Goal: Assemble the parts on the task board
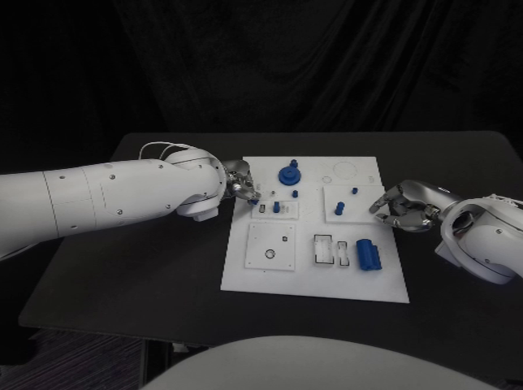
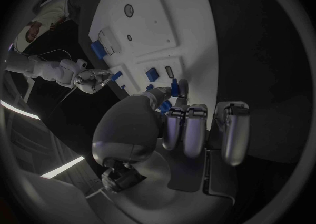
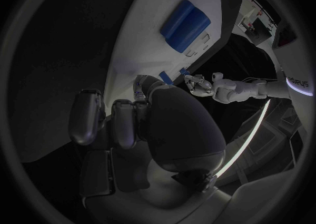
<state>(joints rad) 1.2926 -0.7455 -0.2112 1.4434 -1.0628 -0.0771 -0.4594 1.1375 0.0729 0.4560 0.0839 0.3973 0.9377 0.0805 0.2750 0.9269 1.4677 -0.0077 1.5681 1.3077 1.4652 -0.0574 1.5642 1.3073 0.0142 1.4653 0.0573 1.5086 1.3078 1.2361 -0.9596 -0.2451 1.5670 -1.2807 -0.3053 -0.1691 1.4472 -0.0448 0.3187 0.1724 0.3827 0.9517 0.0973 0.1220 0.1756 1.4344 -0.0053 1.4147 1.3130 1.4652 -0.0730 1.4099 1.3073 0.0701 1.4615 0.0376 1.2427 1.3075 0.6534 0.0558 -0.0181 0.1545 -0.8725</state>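
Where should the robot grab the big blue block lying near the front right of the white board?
Probably across its two long sides, coming straight down from above. The blue block lies flat and lengthwise on the task board, with bare board beside it. The right hand is the nearer one.

Head view. The task board (image 1: 314,280) lies at the centre of the bench (image 1: 133,268). On it, a round stepped part (image 1: 290,174) stands at upper centre; a block-shaped part (image 1: 369,254) lies at lower right, beside two slots. The left robot hand (image 1: 240,185) sits at the board's upper-left edge, the right robot hand (image 1: 404,207) just off its right edge.
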